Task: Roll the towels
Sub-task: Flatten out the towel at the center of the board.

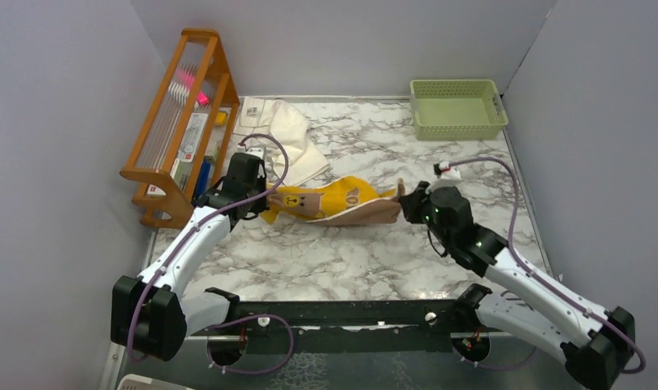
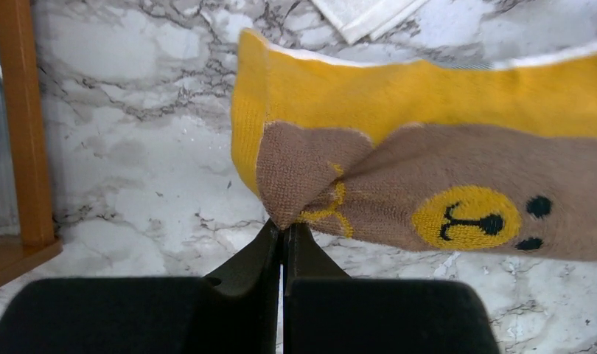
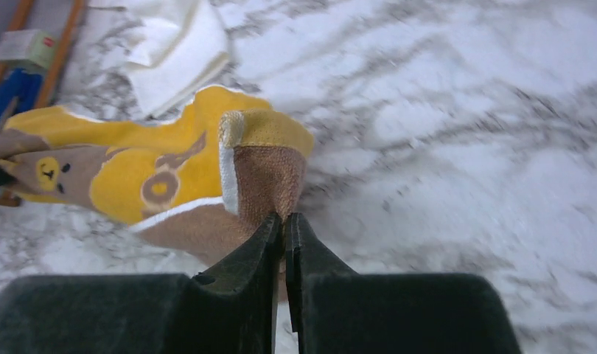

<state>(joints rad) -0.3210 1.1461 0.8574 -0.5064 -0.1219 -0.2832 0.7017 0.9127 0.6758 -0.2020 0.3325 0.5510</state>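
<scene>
The left end effector (image 2: 283, 230) and the right end effector (image 3: 284, 221) pinch only corners of the brown towel (image 1: 334, 203), at nine and three o'clock. A hard pull may slip one corner free.

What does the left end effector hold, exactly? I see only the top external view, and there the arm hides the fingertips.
Observer: In the left wrist view, the left end effector is shut on a bunched brown corner of the brown and yellow towel.
Operator: And the right side? From above I see only the wrist against the cloth.
Observer: In the right wrist view, the right end effector is shut on the opposite end of the same towel, on a folded brown part beside a white edge strip.
</scene>
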